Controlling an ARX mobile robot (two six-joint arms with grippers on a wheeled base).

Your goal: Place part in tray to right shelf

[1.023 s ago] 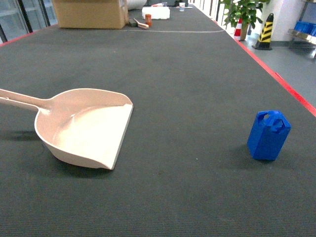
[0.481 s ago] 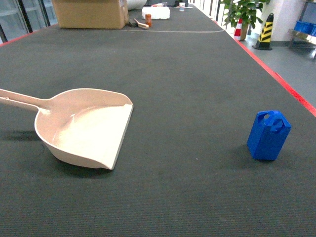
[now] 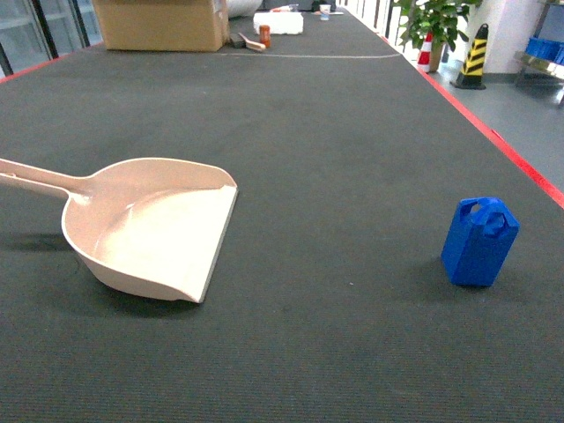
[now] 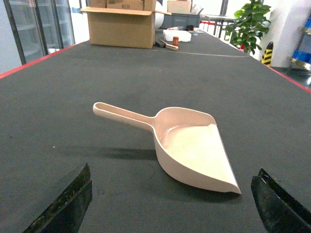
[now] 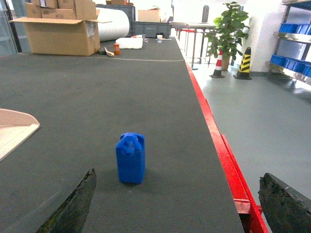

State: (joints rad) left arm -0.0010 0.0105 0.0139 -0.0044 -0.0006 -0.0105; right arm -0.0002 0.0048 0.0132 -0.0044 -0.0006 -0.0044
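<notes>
**Part and tray well apart on the desk, both hands wide and holding nothing**

- Part (image 3: 479,241): blue, upright on the dark desk (image 3: 335,159), close to the desk's right edge, looped end up. Red border strip (image 5: 228,160) marks that edge; grey floor beyond it.
- Tray (image 3: 154,225): beige scoop lying flat toward the desk's left side, handle running off toward the left edge, flat front lip facing the part. Nothing in it. Bare mat between lip and part.
- Left hand (image 4: 170,204): only the two dark fingertips show at the bottom corners of its wrist view, spread wide, nothing between them. The tray lies ahead of it, not touched.
- Right hand (image 5: 177,204): fingertips likewise at the bottom corners, spread wide, gripping nothing. The part stands ahead, nearer the left fingertip, apart from both.
- Neither hand shows in the head view.
- Far end of the desk: cardboard box (image 3: 159,22), a white box (image 3: 278,22), small clutter beside it.
- Off the desk's right edge: potted plant (image 3: 436,22), striped cone (image 3: 473,57), and a metal shelf (image 5: 291,36) with blue crates at the far right.
</notes>
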